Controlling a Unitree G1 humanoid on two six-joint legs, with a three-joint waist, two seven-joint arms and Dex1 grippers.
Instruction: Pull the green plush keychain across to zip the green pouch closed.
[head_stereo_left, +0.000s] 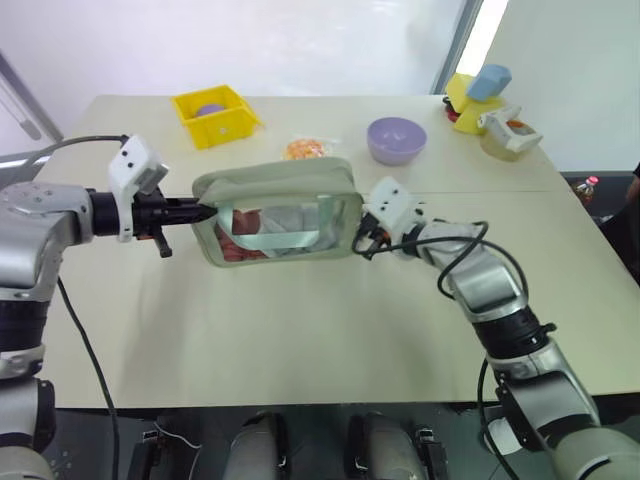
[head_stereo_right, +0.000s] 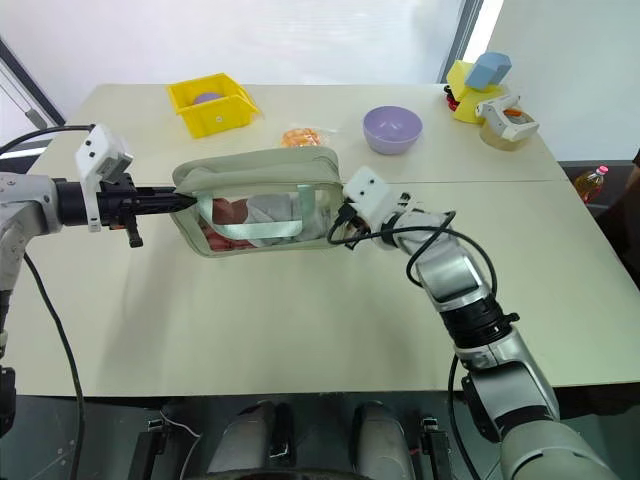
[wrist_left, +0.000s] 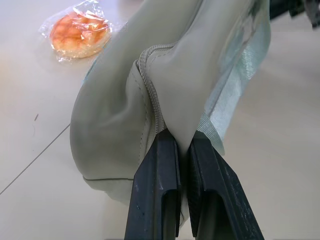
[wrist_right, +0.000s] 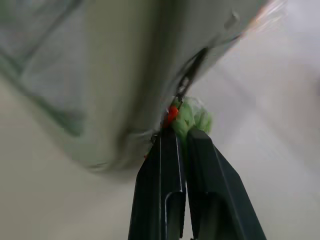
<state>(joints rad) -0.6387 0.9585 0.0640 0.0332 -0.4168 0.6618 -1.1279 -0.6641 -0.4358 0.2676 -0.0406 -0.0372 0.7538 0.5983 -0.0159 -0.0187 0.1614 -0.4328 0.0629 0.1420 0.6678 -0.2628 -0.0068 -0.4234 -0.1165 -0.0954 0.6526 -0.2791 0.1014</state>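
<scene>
**Pouch stretched between 2 hands, mid-table**

So the pouch (head_stereo_left: 278, 213) sits in the middle of the head view, lifted off the table (head_stereo_left: 300, 330) and strung out sideways between both arms. The left hand (head_stereo_left: 203, 212) comes in from the left edge of the frame and is pinched tight on the pouch's end seam; in the left wrist view the 2 black fingers (wrist_left: 155, 195) are squeezed together with a fold of the fabric and the zipper tape between them. The right hand (head_stereo_left: 362, 238) reaches in from the lower right and meets the pouch's other end. In the right wrist view its fingers are clamped on the keychain (wrist_right: 192, 116), a fuzzy lime lump with a bit of red on it, hanging right at the pouch's corner.

Through the clear side you can see red stuff and a pale strap.

Further back: yellow bin (head_stereo_left: 215, 114) upper left, orange packet (head_stereo_left: 304, 149) just behind the pouch, purple bowl (head_stereo_left: 396, 139) to its right.
</scene>
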